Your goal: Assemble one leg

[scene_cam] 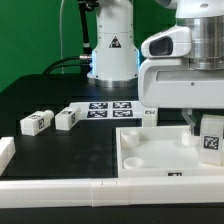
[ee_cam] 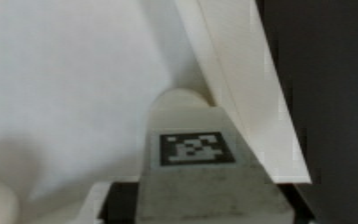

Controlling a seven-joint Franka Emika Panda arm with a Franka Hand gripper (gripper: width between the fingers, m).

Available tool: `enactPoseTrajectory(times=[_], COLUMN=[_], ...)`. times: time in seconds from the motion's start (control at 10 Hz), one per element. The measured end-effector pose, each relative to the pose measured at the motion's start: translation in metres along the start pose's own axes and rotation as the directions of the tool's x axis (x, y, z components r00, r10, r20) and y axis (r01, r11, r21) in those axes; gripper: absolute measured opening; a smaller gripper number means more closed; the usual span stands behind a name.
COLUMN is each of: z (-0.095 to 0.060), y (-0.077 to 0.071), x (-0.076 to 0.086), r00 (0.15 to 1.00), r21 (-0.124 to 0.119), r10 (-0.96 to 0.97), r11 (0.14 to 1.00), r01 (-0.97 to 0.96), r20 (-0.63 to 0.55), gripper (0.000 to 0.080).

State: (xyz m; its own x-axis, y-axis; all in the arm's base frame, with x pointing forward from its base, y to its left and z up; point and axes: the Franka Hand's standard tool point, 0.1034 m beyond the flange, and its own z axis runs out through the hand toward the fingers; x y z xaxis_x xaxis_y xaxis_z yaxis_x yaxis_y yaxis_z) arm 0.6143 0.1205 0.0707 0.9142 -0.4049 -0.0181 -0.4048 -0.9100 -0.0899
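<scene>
Your gripper (scene_cam: 207, 126) has the leg (scene_cam: 212, 137) clamped between its fingers, over the white panel (scene_cam: 140, 160) at the exterior view's right.

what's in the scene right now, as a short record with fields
claw: shut on held leg
held leg: tag toward the exterior camera, over the panel's corner at the exterior view's right; contact with the panel cannot be told
panel: flat on the table
loose legs: two, side by side at the exterior view's left
marker board: behind the panel
</scene>
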Motion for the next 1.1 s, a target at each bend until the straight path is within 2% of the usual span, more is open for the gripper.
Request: enactPoseTrajectory(times=[0.2, 0.3, 0.4, 0.5, 0.6, 0.7, 0.8, 0.9, 1.0, 1.1], z=[0.0019, 0.0021, 0.0021, 0.0021, 0.0023, 0.0025, 0.0024, 0.0022, 0.0018, 0.0022], y=[-0.0015, -0.0033, -0.0046, -0.0044, -0.0043, -0.0047, -0.0051, -0.0053, -0.0029, -0.0012], x=[-0.0025, -0.0030, -0.0035, -0.0033, -0.0033, -0.0037, -0.0039, -0.0036, -0.0017, -0.0008], r00=[0.948, 0.887, 0.818, 0.808, 0.825, 0.840, 0.848, 0.881, 0.963, 0.993], r21=[0.007, 0.011, 0.013, 0.014, 0.014, 0.014, 0.015, 0.015, 0.013, 0.010], r10=[0.320, 0.461, 0.574, 0.590, 0.565, 0.542, 0.530, 0.472, 0.269, 0.115], r11=[0.948, 0.887, 0.818, 0.808, 0.825, 0.840, 0.848, 0.881, 0.963, 0.993], r01=[-0.320, -0.461, -0.574, -0.589, -0.565, -0.542, -0.530, -0.472, -0.268, -0.115], r20=[-0.005, -0.007, -0.005, -0.001, 0.000, 0.000, 0.000, -0.001, -0.007, -0.009], gripper=[0.0297, 0.0297, 0.0297, 0.0297, 0.0297, 0.0463, 0.0463, 0.0605, 0.0637, 0.0637])
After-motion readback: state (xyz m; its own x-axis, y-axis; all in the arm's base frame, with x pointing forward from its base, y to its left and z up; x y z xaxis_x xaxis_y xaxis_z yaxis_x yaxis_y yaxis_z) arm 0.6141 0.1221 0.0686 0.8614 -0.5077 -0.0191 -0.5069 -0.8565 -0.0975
